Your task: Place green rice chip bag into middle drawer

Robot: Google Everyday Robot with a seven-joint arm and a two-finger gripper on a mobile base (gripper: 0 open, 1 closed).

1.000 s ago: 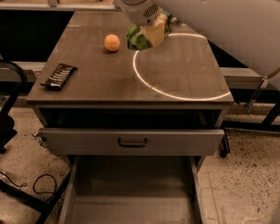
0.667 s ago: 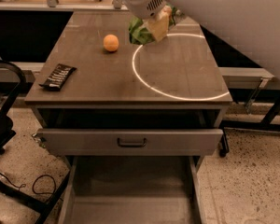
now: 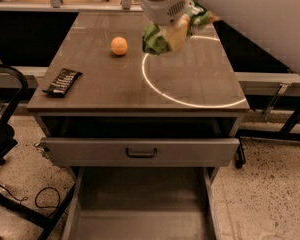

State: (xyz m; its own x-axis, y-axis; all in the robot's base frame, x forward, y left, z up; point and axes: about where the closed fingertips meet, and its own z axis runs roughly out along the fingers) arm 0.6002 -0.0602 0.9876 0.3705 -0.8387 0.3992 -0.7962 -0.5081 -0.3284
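Note:
My gripper (image 3: 176, 33) hangs over the back middle of the cabinet top and is shut on the green rice chip bag (image 3: 152, 40). The bag is crumpled around the tan fingers (image 3: 179, 30) and is held clear above the wood surface. The middle drawer (image 3: 140, 219) is pulled far out at the bottom of the view, a grey box with a bare floor and low side walls. It lies well below and in front of the gripper.
An orange ball (image 3: 119, 46) and a black bar wrapper (image 3: 63, 81) lie on the cabinet top (image 3: 90, 94). A white ring of light (image 3: 155, 89) marks the top. The upper drawer with the dark handle (image 3: 141, 153) is slightly open. A black chair base (image 3: 5, 134) stands at left.
The gripper with the green bag has stayed above the cabinet top and shifted slightly to the right. The ball, the wrapper and both drawers have not moved.

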